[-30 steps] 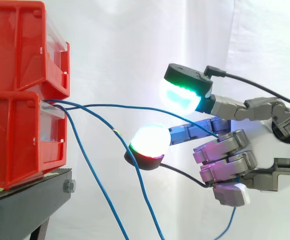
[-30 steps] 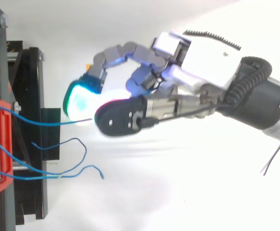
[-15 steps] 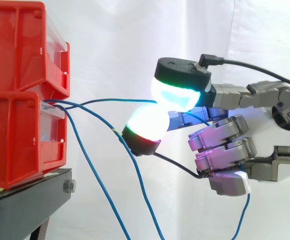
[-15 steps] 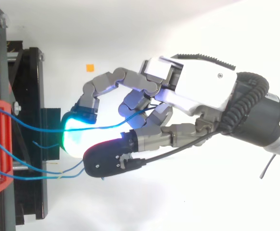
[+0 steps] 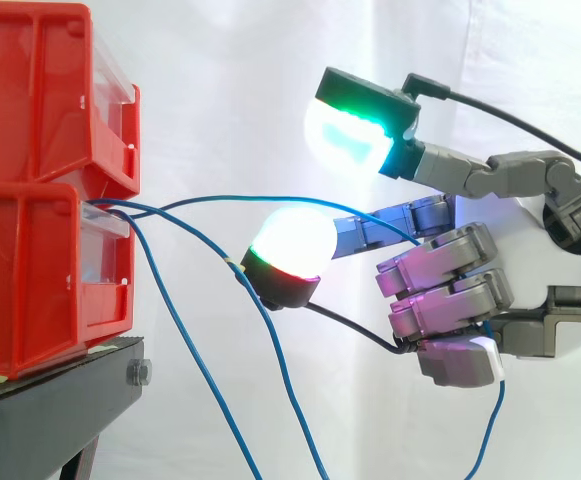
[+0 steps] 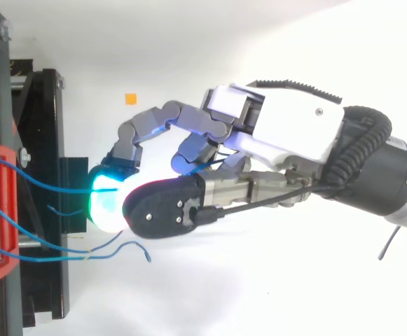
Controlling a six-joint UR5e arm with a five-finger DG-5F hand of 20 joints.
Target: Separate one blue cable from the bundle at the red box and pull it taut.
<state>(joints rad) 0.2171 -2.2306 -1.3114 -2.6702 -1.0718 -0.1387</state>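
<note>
The cable [image 5: 270, 197] is thin, light and limp. It will slip through a loose hold and sag unless it is gripped firmly. It leaves the lower front of the box [image 5: 30, 270] at the left, arches right between two parted pads [image 5: 290, 245] and runs into the robot hand [image 5: 535, 255]. The hand's other fingers seem curled round it, and the free tail hangs below. The best hold is that stretch inside the hand, well right of the box. The other cables [image 5: 196, 365] droop left of the hand, one just beside the lower pad, where it could snag. Open room lies rightward, away from the stand [image 5: 40, 400].
</note>
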